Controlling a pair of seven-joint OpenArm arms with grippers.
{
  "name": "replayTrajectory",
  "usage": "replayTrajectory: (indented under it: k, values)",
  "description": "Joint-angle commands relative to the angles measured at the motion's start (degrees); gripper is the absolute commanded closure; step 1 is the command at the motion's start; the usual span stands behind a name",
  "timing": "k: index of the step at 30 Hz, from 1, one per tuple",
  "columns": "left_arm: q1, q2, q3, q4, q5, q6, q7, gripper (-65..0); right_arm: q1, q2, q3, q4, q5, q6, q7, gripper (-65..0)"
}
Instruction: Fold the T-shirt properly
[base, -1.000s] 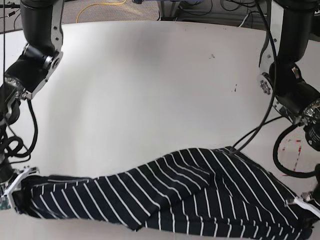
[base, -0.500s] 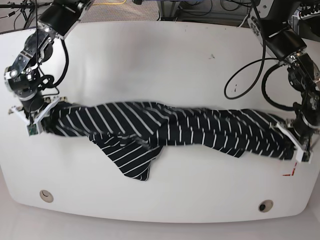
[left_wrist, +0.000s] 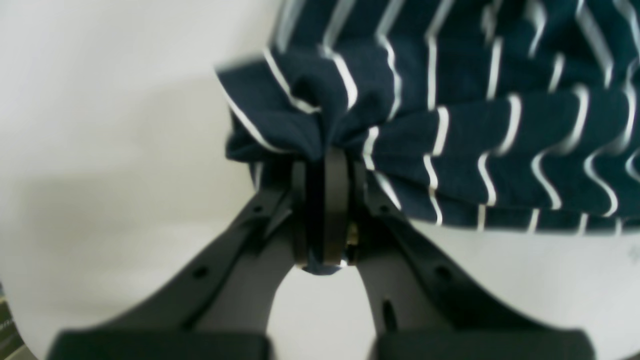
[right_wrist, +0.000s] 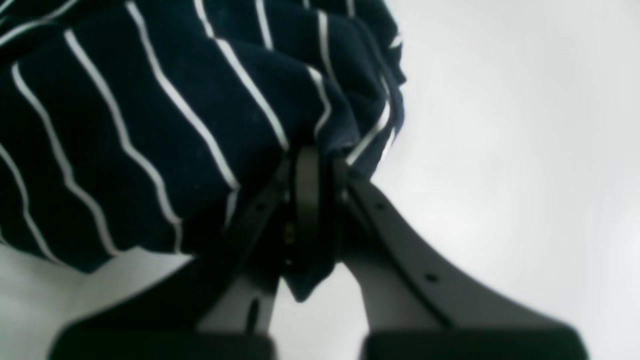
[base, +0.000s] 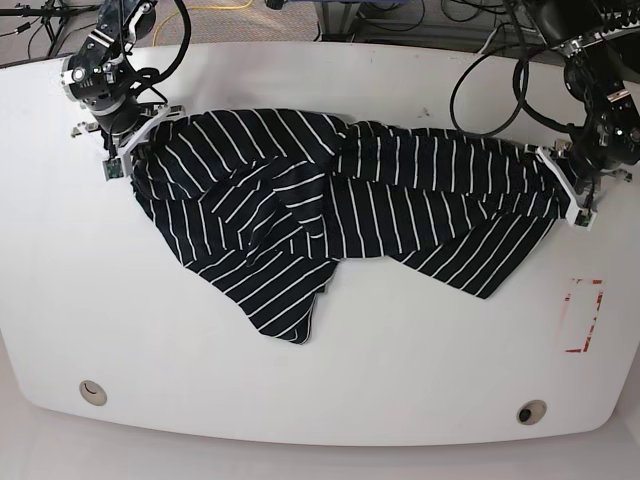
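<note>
my left gripper (left_wrist: 322, 165) pinched tight on bunched edge of t-shirt (base: 340, 215), fabric wedged between fingers (left_wrist: 336, 200). right gripper (right_wrist: 312, 160) likewise clamped on opposite edge. shirt stretches between both pinch points, sagging toward me in crumpled diagonal folds on white table (base: 300, 400). i see soft dark knit, thin white stripes, rippled near each grip.

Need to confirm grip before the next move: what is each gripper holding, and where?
Both hold the T-shirt: left gripper pinches its bunched edge at one end, right gripper the opposite end.
</note>
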Motion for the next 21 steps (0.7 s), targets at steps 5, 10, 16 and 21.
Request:
replayTrajectory:
  k: [5,10,16,21]
  values:
    - [2.66,-4.29,-0.33,0.57,-0.10,0.09,-1.08,0.0,-2.67,-0.55,0.29,1.31,0.53,-0.32,1.31,-0.2]
    - [3.18,-5.16,-0.33,0.57,-0.01,-0.44,-1.08,0.0,-3.99,-0.91,0.20,1.49,0.53,-0.32,0.51,-3.5]
    - [3.10,-5.87,-0.06,0.57,-0.01,-2.37,-1.08,0.0,-3.99,-0.99,0.29,2.98,0.79,-0.32,-4.41,-30.8]
    - [3.10,-5.87,0.02,0.57,-0.01,-3.25,-1.08,-3.5,-3.99,-2.58,0.37,8.43,0.88,-0.32,-7.75,-54.4]
